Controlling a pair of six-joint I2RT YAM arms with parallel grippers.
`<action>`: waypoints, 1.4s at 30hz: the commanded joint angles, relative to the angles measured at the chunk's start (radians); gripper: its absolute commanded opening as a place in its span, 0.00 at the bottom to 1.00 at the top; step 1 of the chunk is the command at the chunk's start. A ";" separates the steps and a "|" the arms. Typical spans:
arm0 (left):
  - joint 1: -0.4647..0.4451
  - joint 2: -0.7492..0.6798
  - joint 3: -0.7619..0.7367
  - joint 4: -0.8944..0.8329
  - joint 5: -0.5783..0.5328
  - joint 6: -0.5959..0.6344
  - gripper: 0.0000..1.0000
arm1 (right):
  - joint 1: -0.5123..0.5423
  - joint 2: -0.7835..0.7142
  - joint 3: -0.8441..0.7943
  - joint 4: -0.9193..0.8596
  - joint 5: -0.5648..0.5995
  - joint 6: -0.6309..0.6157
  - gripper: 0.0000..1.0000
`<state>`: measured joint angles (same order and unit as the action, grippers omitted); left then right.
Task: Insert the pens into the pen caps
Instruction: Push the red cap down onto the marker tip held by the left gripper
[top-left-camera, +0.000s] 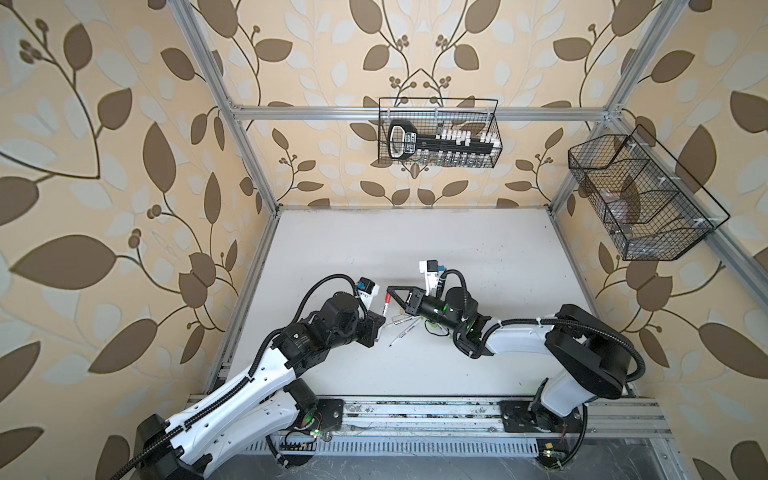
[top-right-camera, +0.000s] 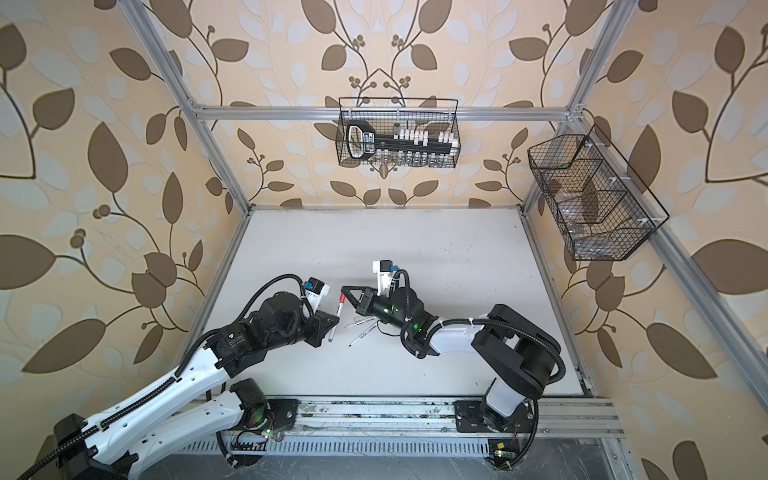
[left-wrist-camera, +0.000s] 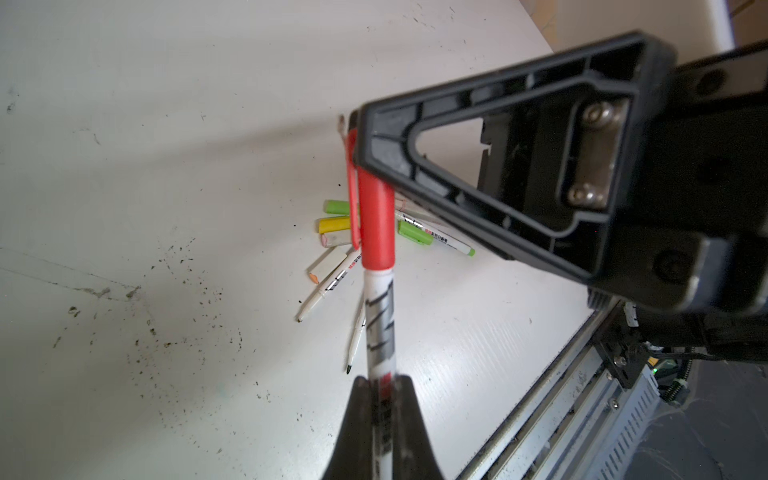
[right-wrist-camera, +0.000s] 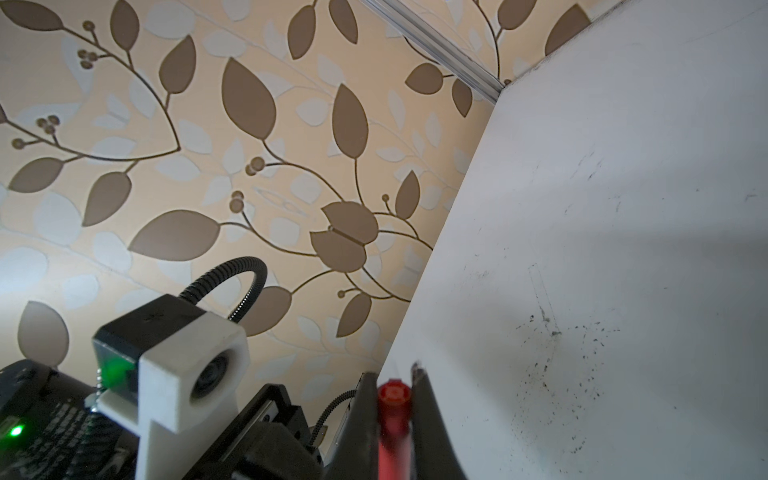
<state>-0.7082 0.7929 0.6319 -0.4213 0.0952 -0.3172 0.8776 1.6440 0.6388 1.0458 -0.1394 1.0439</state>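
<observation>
I have my left gripper (top-left-camera: 379, 327) shut tight on the white pen (top-left-camera: 384, 312), low on its barrel, and it holds the pen up over the table (top-left-camera: 478, 257). My right gripper (top-left-camera: 390, 289) is pinched on the red cap (left-wrist-camera: 376, 224), which sits on the pen's top end. Just beside them, loose pens (top-left-camera: 405, 328), a green cap (left-wrist-camera: 336, 206) and a yellow cap (left-wrist-camera: 334, 224) lie in a small heap on the table. 2 wire baskets hang up. The back basket (top-left-camera: 436, 99) holds a black rack (top-left-camera: 415, 143) with white blocks and little bottles (top-left-camera: 451, 159). The side basket (top-left-camera: 681, 187) has dividers and something clear that I cannot make out.
</observation>
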 joint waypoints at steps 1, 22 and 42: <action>0.001 -0.002 0.026 0.170 -0.078 0.038 0.00 | 0.021 0.043 0.004 -0.041 -0.077 0.000 0.06; 0.009 0.092 0.051 0.236 -0.032 0.079 0.00 | 0.015 0.086 0.016 -0.118 -0.171 0.016 0.02; 0.009 0.004 -0.042 0.168 0.068 -0.034 0.64 | -0.122 0.061 0.036 -0.129 -0.194 -0.014 0.02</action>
<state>-0.7052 0.8043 0.6136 -0.2592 0.0929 -0.3153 0.7738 1.7458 0.6544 0.9001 -0.3061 1.0428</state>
